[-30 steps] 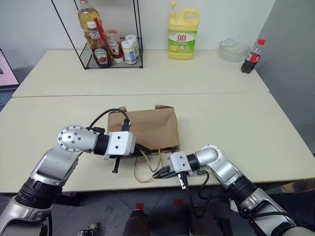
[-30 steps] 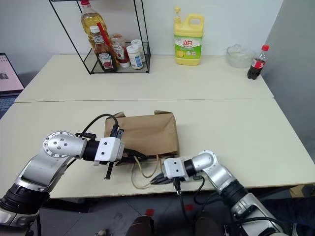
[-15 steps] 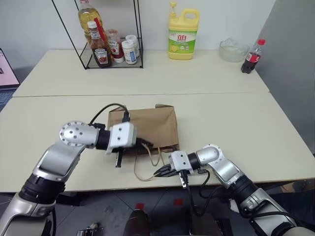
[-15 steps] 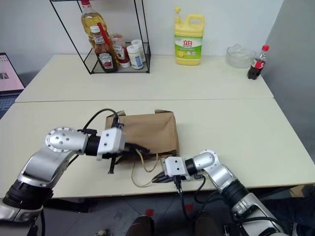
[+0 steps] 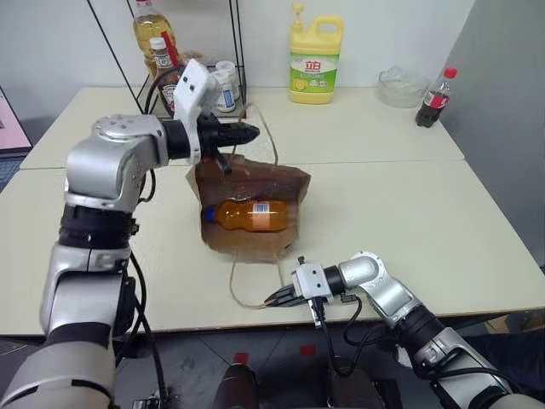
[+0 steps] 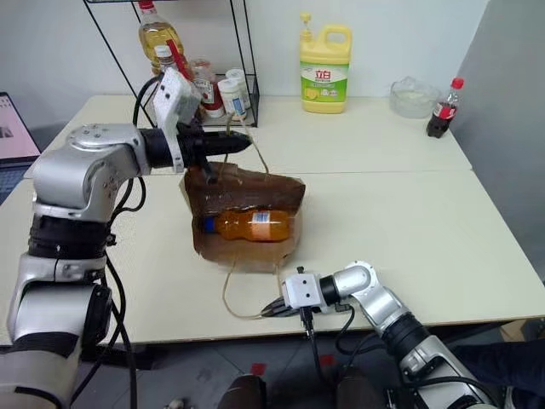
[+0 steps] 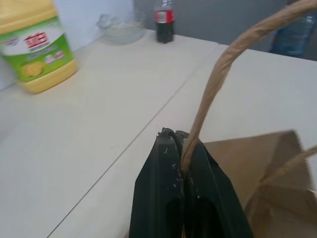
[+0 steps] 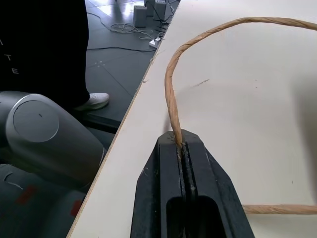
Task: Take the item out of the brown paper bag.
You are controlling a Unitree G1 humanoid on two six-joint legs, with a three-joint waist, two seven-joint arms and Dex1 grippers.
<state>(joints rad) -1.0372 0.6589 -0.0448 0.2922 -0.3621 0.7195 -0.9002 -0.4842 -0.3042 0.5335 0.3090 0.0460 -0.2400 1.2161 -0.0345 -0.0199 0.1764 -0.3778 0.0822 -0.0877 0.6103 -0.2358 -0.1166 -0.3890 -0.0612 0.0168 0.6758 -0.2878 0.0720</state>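
Observation:
The brown paper bag (image 5: 264, 181) sits mid-table with its mouth pulled open toward me. Inside lies the item (image 5: 251, 215), an orange drink bottle on its side, blue cap pointing left. My left gripper (image 5: 254, 132) is raised above the bag's far side, shut on the upper handle (image 7: 218, 79), which arches loosely above the fingers and down to the bag. In the left wrist view the left gripper (image 7: 179, 136) has its fingers pinched on that paper cord. My right gripper (image 5: 269, 300) rests near the table's front edge, shut on the lower handle (image 8: 171, 84), whose loop lies on the table.
At the back left stands a wire rack (image 5: 183, 68) of sauce bottles. A yellow detergent jug (image 5: 316, 60) is at the back middle. A glass bowl (image 5: 400, 85) and a cola bottle (image 5: 432, 98) are at the back right. The table's front edge runs just under my right gripper.
My left gripper rose and moved away from me with the handle, lifting the bag's upper side open. The orange bottle came into view. The right gripper stayed put.

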